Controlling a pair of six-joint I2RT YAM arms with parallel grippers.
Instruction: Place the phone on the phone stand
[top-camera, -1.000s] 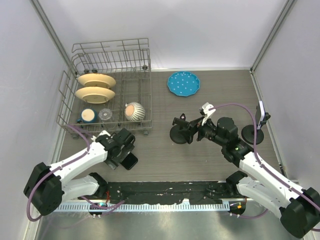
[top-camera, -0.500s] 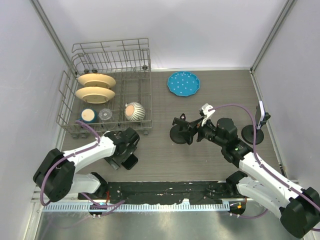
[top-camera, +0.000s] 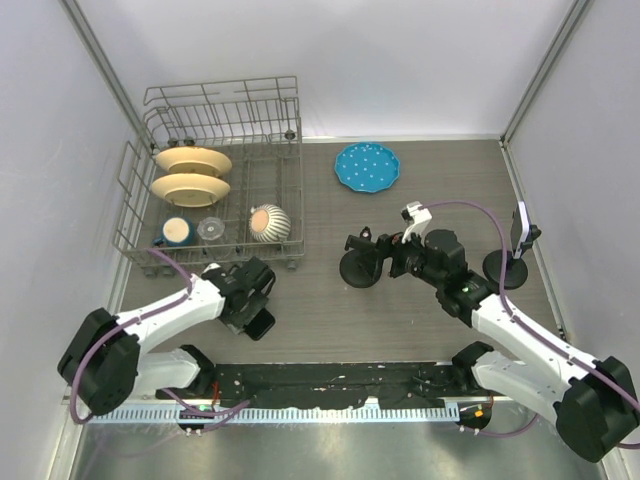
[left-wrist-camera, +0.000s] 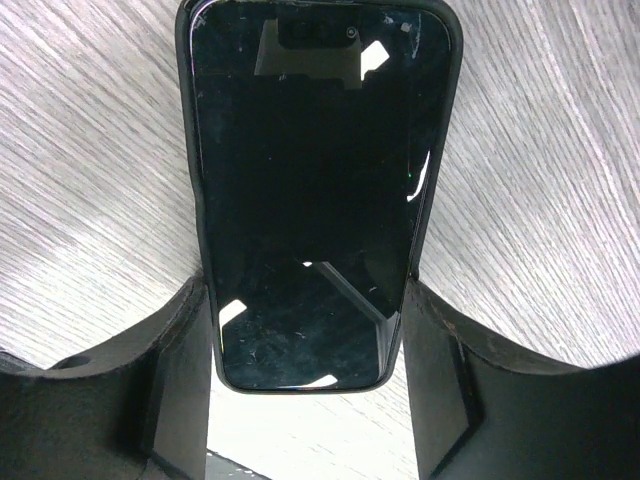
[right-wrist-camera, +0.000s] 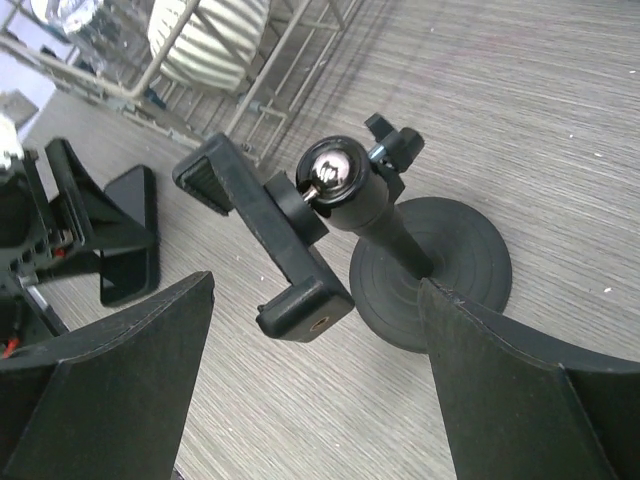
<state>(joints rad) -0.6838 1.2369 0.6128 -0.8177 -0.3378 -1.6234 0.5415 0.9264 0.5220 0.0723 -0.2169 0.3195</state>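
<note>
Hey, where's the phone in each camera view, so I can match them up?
Top external: phone lower left, just below the dish rack.
Left wrist: phone centre, filling most of the frame, screen up.
Right wrist: phone far left, a dark slab.
Shared landmark: the left fingers at its sides.

Glossy black glass on the phone (left-wrist-camera: 310, 180), smooth and mirror-like, with bright reflections and faint scratches, rimmed by a matt black case. Matt grey wood-grain on the worktop (left-wrist-camera: 540, 150), finely streaked. Dull black plastic on the left tool (left-wrist-camera: 308, 290) and the phone stand (right-wrist-camera: 395, 225), save for a shiny metal ball (right-wrist-camera: 328, 172) at the joint. Plain grey metal wire for the dish rack (top-camera: 225, 110).
</note>
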